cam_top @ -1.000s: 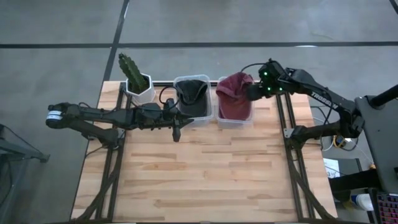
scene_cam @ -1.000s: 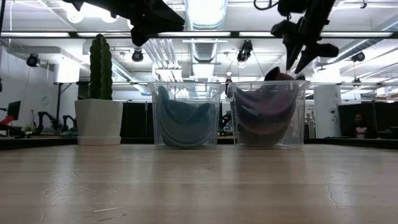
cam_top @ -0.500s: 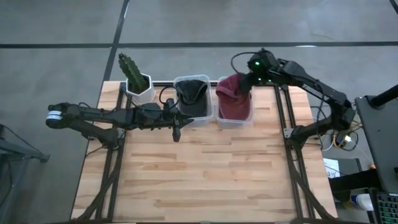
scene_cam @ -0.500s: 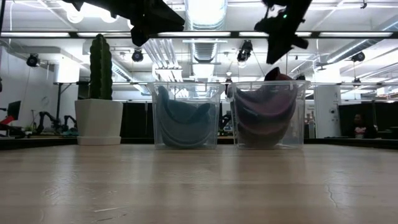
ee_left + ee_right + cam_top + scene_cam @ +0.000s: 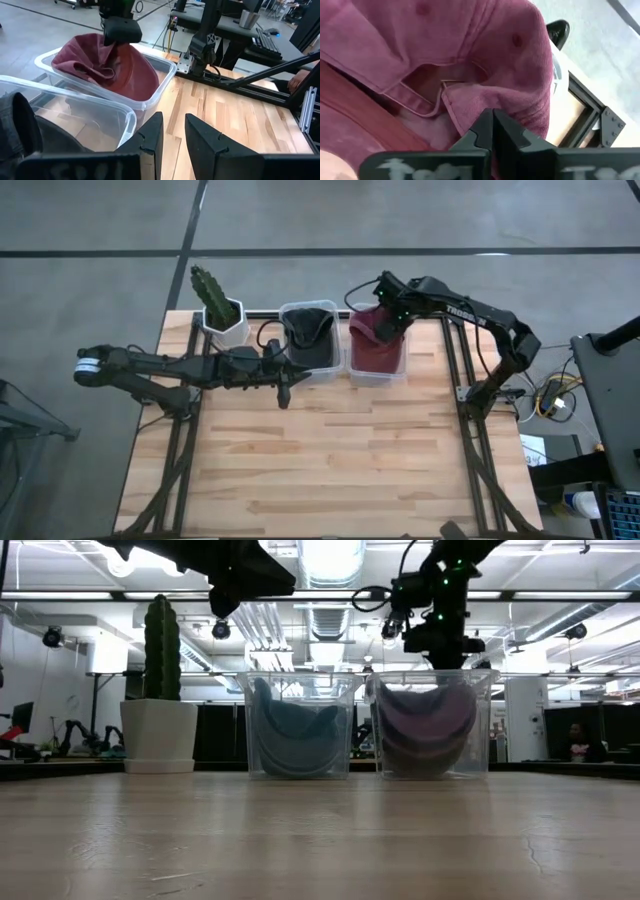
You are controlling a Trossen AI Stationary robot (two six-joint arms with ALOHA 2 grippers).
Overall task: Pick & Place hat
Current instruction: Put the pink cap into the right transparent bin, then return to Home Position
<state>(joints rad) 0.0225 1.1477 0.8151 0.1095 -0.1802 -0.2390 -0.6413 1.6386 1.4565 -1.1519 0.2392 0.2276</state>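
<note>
Grey concrete floor [image 5: 100, 240] surrounds the wooden table [image 5: 330, 460], while bright ceiling lights [image 5: 330, 560] glare over dark desks [image 5: 235, 22] behind.

The lower part of the red hat [image 5: 376, 340] is screened by the clear bin [image 5: 378, 376] around it. In the low view the left gripper [image 5: 222, 595] is cut off by the upper edge. The dark hat [image 5: 22, 131] is cropped in the left wrist view.

overhead looks down, low looks level; both share two bins [image 5: 378, 352].
</note>
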